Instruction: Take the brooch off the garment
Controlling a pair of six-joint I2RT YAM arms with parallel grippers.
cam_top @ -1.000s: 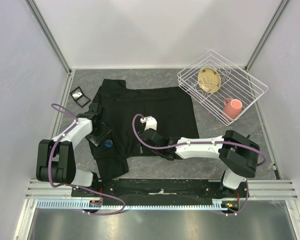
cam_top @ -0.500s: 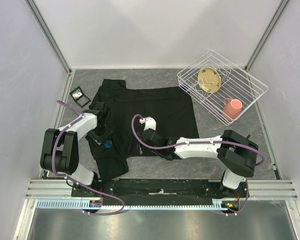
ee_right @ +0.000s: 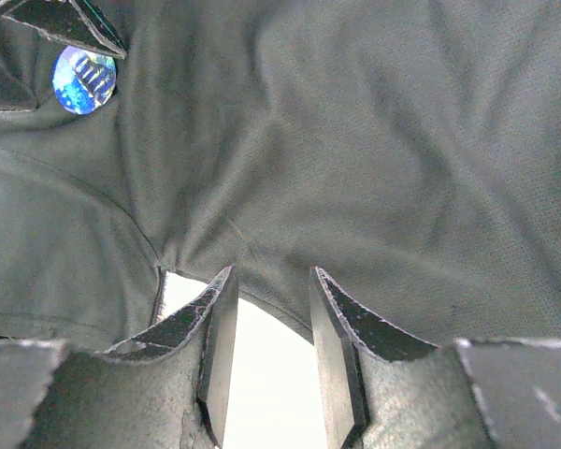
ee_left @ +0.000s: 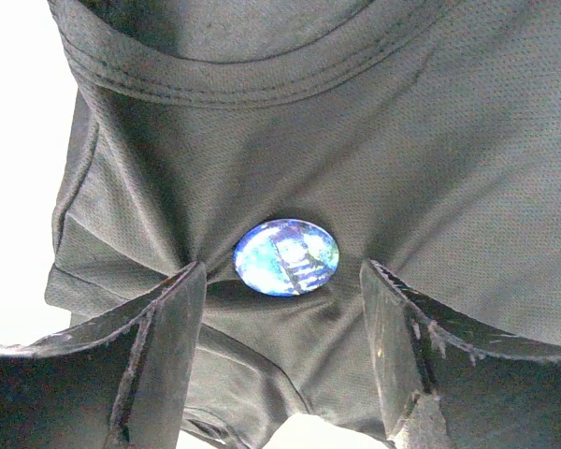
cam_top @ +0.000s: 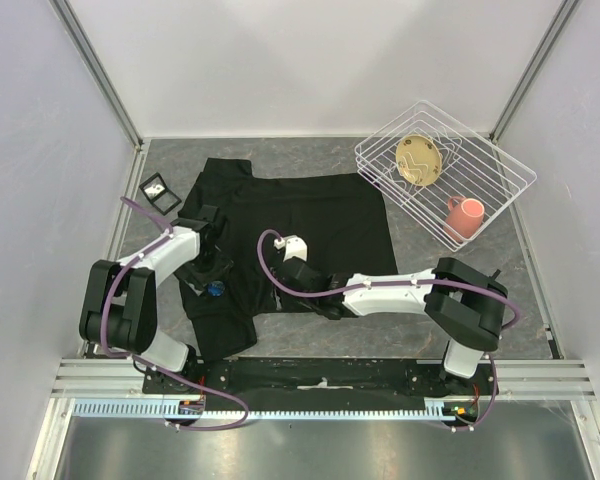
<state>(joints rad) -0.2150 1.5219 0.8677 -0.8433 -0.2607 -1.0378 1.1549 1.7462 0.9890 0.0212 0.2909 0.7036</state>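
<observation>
The black T-shirt (cam_top: 300, 215) lies flat across the table. A blue oval brooch (cam_top: 216, 290) is pinned near its collar at the left. My left gripper (cam_top: 208, 274) is open over it. In the left wrist view the brooch (ee_left: 286, 257) sits just beyond the gap between the two fingertips (ee_left: 192, 281), which press into the bunched fabric (ee_left: 430, 140). My right gripper (cam_top: 280, 290) is open at the shirt's near hem. In the right wrist view its jaws (ee_right: 273, 281) stand a little apart with bare table between them, and the brooch (ee_right: 84, 79) shows at top left.
A white wire rack (cam_top: 500, 165) at the back right holds a beige plate (cam_top: 419, 160) and a pink cup (cam_top: 465, 215). A small black-framed card (cam_top: 160, 192) lies left of the shirt. Enclosure walls stand on both sides.
My left arm swung its wrist to the right and settled over the brooch. My right arm slid a little left along the hem. The brooch stayed in place.
</observation>
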